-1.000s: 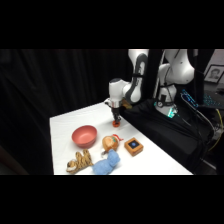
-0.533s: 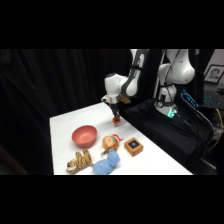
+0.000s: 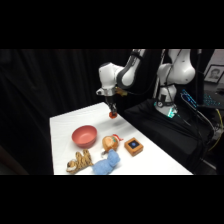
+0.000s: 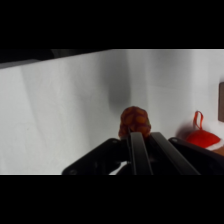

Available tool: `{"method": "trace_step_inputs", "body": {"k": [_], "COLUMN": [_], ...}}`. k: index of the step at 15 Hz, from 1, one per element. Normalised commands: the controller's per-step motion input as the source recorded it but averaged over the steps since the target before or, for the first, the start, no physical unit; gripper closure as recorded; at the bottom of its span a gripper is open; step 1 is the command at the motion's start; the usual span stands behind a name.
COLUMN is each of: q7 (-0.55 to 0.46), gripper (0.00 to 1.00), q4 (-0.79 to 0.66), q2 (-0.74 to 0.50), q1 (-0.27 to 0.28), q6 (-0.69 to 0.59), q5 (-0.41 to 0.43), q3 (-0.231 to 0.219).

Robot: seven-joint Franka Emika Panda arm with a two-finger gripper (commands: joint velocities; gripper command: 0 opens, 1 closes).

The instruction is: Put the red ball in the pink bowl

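Now the pincer (image 3: pixel 113 112) has lifted clear of the bench (image 3: pixel 62 125), clamped on the red ball (image 3: pixel 114 115), with the pink bowl (image 3: pixel 84 136) waiting below and off to its side.

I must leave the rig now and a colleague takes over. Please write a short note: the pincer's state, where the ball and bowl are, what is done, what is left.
Pincer: shut on the red ball, held in the air above the far part of the table.
Pink bowl: on the table, nearer the camera and to the picture's left of the ball, with nothing in it.
Done: ball picked up.
Left: carry it over the bowl and let it go inside.
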Motion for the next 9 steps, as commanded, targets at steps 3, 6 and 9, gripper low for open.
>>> {"method": "trace_step_inputs", "body": {"k": [3, 6, 9], "q7": [0.02, 0.08, 0.15], "gripper": [0.97, 0.97, 0.97], "q4": [0.21, 0.32, 0.42], "q2": [-0.17, 0.00, 0.17], "q1": [0.128, 0.131, 0.117], "q6": [-0.34, -0.27, -0.19], "q5": [-0.098, -0.063, -0.076], "q3": [-0.069, -0.038, -0.019]}}
